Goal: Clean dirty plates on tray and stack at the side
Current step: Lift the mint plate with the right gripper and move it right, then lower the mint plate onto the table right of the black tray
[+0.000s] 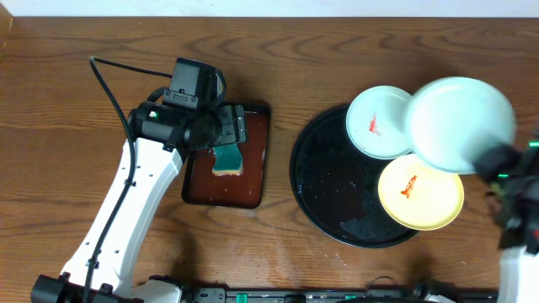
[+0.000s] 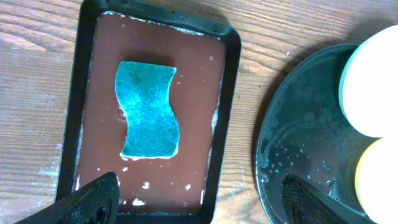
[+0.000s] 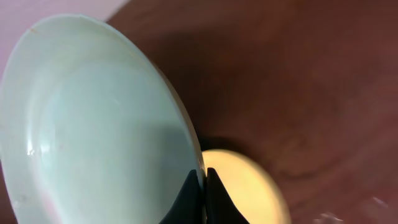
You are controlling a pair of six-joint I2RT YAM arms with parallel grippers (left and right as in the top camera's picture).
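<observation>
wooden table (image 1: 67, 76), brown grain. left arm (image 1: 126, 210) runs in from 7 o'clock toward centre, wrist bent down. left gripper (image 2: 199, 190) hovers over the reddish-brown tray (image 2: 99, 93), fingers spread wide with nothing between them. blue-green sponge (image 2: 148, 112) lies flat in that tray. right gripper (image 3: 202, 179) comes in from 3 o'clock and is pinched on the rim of the held white plate (image 1: 459, 122), which is raised and tilted over the black tray (image 1: 324, 181) at its 2 o'clock edge. smeared white plate (image 1: 379, 122) sits at the tray's 1 o'clock, yellow plate (image 1: 421, 192) with a red smear at 4 o'clock.
</observation>
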